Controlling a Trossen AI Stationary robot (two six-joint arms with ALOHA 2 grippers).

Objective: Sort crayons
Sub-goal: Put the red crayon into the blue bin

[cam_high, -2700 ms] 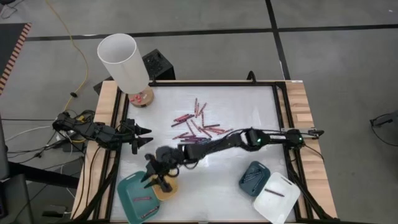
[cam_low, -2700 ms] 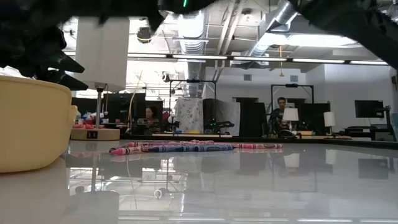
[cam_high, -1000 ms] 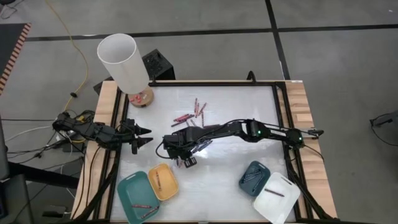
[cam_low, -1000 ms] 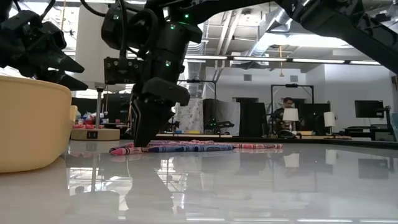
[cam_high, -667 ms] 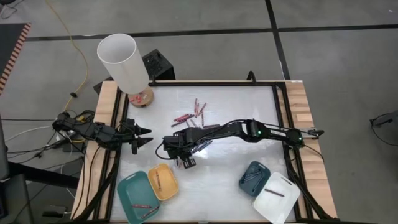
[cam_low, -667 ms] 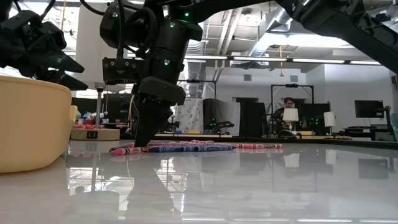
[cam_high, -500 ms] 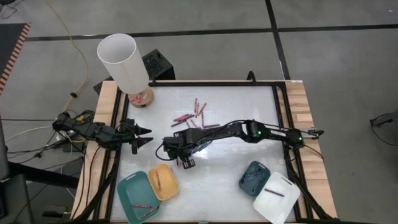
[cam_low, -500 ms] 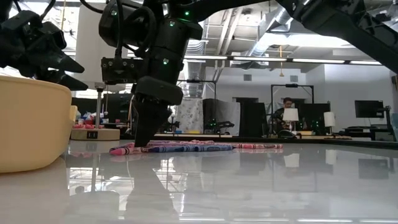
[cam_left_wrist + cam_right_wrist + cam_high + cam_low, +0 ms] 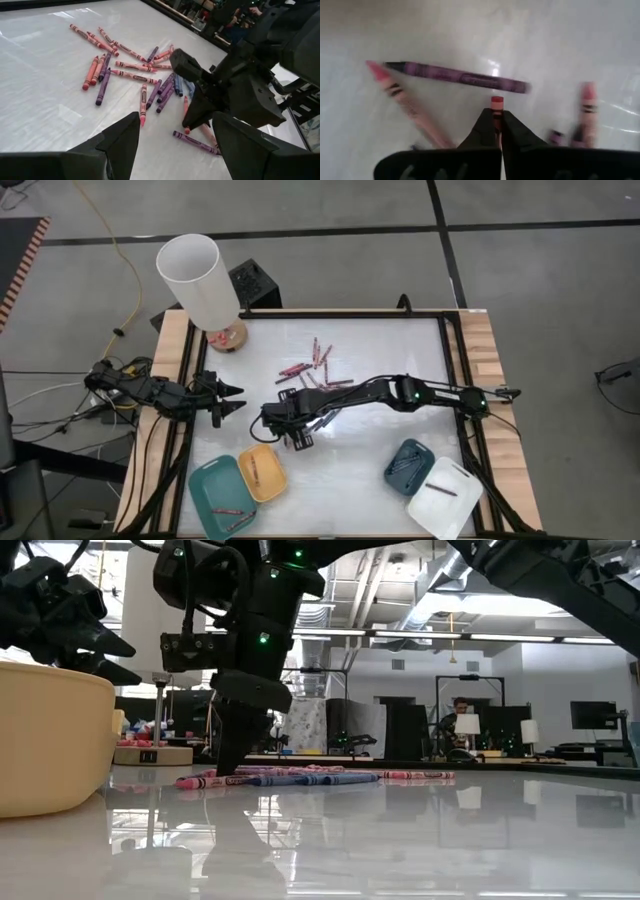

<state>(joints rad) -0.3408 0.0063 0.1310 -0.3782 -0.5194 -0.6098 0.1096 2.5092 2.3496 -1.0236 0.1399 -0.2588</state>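
Observation:
Loose crayons (image 9: 315, 372) in red, pink, purple and blue lie mid-table; they also show as crayons (image 9: 127, 65) in the left wrist view and as a low row of crayons (image 9: 310, 778) in the low view. At the pile's near-left edge my right gripper (image 9: 295, 435) points steeply down, shut on a red crayon (image 9: 496, 106). A purple crayon (image 9: 462, 77) and a pink crayon (image 9: 402, 100) lie just beyond it. My left gripper (image 9: 235, 400) waits open at the table's left edge, level above the surface. My right gripper pinches the red crayon's shaft (image 9: 496, 116) between its two fingertips, coming from above and pointing steeply down. The crayon lies flat across the fingertips, and its ends stick out to either side. Whether the crayon touches the table, I cannot tell.
Teal tray (image 9: 222, 498) and yellow tray (image 9: 260, 472) sit at the near left, each with crayons inside. Dark-blue tray (image 9: 408, 463) and white tray (image 9: 445, 498) sit at the near right. A white lamp (image 9: 198, 280) stands at the far-left corner.
My right gripper has moved across and down to the near-left edge of the crayon pile and turned a lot at the wrist. In the low view its fingers look narrower than a second ago, drawn together.

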